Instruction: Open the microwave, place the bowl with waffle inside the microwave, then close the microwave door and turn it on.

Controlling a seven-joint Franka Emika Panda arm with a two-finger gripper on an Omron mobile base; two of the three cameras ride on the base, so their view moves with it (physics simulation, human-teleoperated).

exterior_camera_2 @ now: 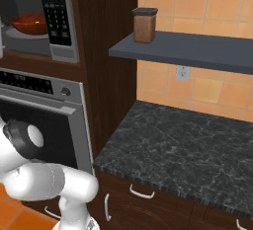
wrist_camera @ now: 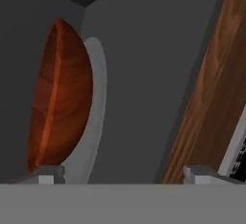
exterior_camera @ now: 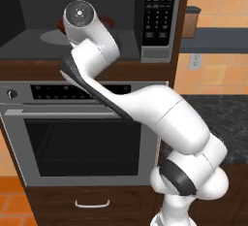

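The microwave (exterior_camera: 156,14) stands open, its dark cavity facing me and its keypad (exterior_camera_2: 53,12) on the right. The reddish-brown bowl (exterior_camera_2: 30,22) sits inside on the grey turntable (exterior_camera_2: 19,34). In the left base view my wrist covers most of the bowl (exterior_camera: 109,23). The hand view is rolled, so the bowl (wrist_camera: 60,98) appears edge-on against the turntable (wrist_camera: 96,117). My gripper (wrist_camera: 125,174) is open just in front of the bowl, with nothing between its fingertips (wrist_camera: 48,172). The waffle is hidden and the microwave door is out of view.
A steel oven (exterior_camera: 82,142) with a bar handle (exterior_camera: 63,111) sits right below the microwave. Wooden cabinet siding (exterior_camera_2: 104,51) flanks the keypad. To the right are a dark shelf (exterior_camera_2: 197,51) holding a brown jar (exterior_camera_2: 144,25) and a black stone counter (exterior_camera_2: 188,145).
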